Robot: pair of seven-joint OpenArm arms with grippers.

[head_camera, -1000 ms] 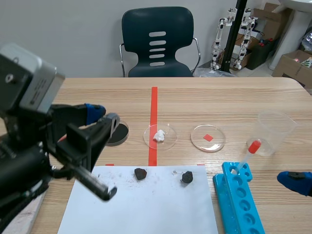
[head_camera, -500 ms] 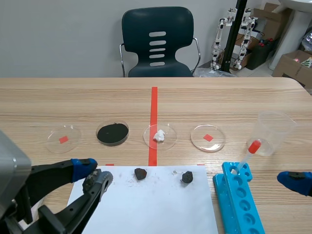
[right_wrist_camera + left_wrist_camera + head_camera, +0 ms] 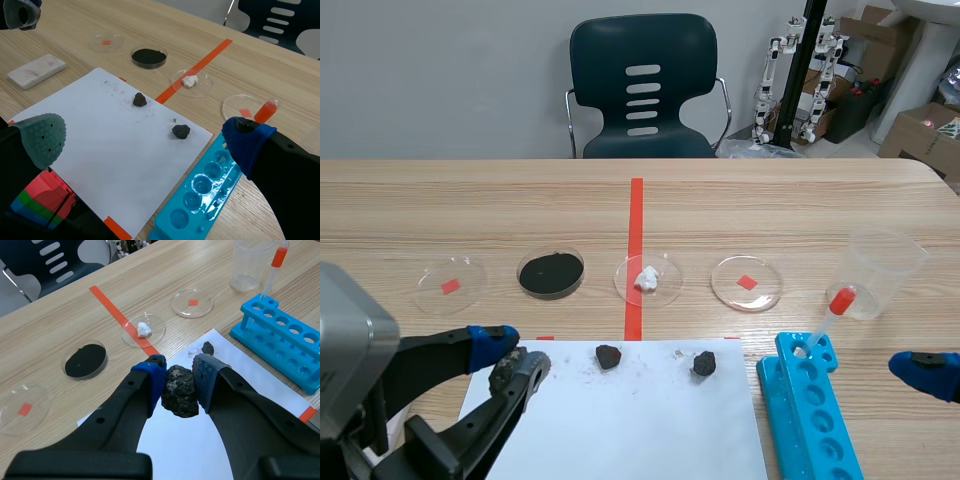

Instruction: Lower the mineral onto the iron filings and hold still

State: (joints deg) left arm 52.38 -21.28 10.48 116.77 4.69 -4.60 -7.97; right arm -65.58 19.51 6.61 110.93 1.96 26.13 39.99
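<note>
Left wrist view is showing the left gripper [image 3: 179, 375] clamping a dark, rough mineral lump [image 3: 180, 396] between its pads, over the white paper sheet [image 3: 185, 446], apart from the clear round dish of black iron filings [image 3: 86, 360]. The right gripper [image 3: 145, 136] is gaping wide, holding nothing, beside the blue plastic test-tube rack [image 3: 200, 200].

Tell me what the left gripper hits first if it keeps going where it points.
Probably nothing close by: the left gripper points nearly level and would pass over the white paper; the iron filings lie off to one side. Depth is unclear.
</note>
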